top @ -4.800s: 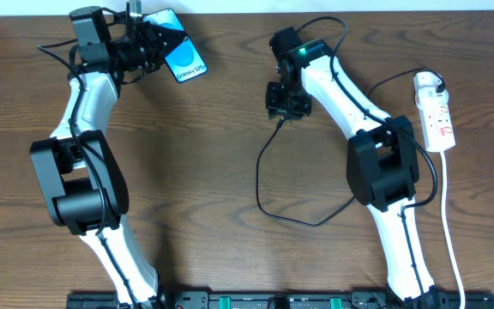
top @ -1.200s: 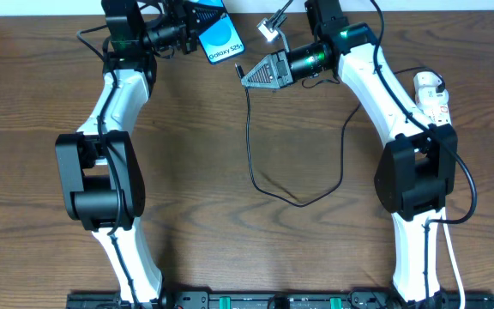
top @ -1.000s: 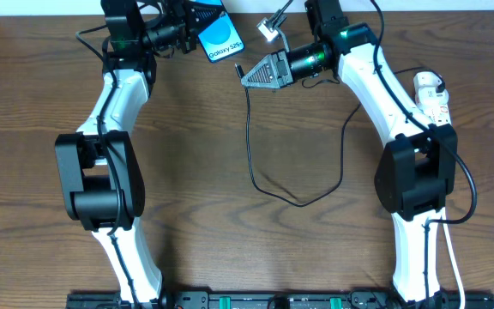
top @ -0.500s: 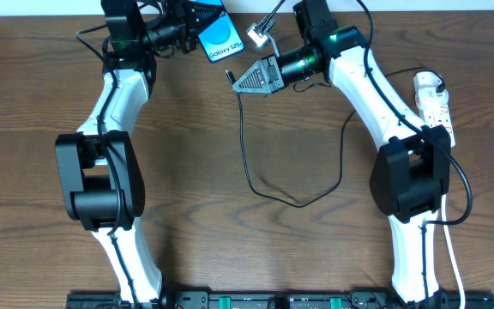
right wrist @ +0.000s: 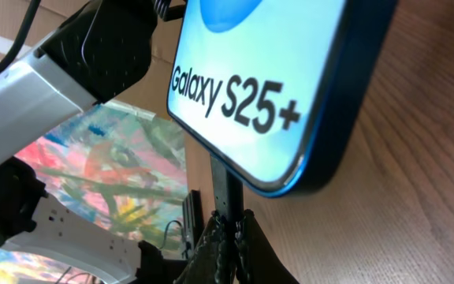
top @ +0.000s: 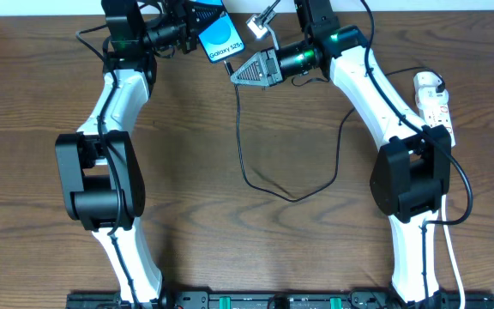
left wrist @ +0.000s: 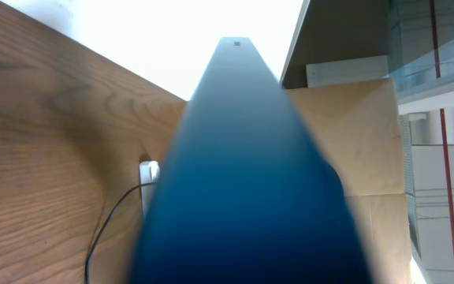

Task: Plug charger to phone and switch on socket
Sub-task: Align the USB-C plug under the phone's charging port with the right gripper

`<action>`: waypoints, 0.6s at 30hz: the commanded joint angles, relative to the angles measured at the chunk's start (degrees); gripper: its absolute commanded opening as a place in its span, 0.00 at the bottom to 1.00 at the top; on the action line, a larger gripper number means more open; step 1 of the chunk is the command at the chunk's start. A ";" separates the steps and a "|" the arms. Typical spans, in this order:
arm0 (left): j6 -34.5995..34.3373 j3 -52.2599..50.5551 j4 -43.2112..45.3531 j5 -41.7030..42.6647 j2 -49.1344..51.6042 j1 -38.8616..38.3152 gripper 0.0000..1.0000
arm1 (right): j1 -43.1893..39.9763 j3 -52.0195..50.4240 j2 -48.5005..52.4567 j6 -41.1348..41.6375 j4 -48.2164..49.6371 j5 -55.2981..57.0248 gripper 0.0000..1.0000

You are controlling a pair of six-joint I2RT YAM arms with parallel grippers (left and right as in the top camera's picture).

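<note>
Plug of charger (right wrist: 225,191) nearer phone (right wrist: 270,95)

**Surfaces and finishes in front of you**

You work on a table (top: 187,172) of dark brown wood. Its grain runs in long streaks, and the finish is satin rather than shiny. Your phone (top: 222,39) has a glossy glass face, lit bright blue. From the right wrist its rim looks smooth and deep blue with a soft sheen; you cannot tell whether it is metal or plastic. The charger (top: 238,129) is a thin black cord with a matt, rubbery-looking skin. The socket (top: 431,99) is smooth white plastic with red print. Your left arm (top: 117,94) and right arm (top: 371,81) wear smooth white plastic shells with a faint gloss, joined by matt black housings.
</note>
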 commanded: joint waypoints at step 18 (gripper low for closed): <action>1.38 0.70 0.72 -2.45 -0.85 -0.11 0.07 | -1.18 0.13 -2.32 -1.33 -0.55 1.25 0.01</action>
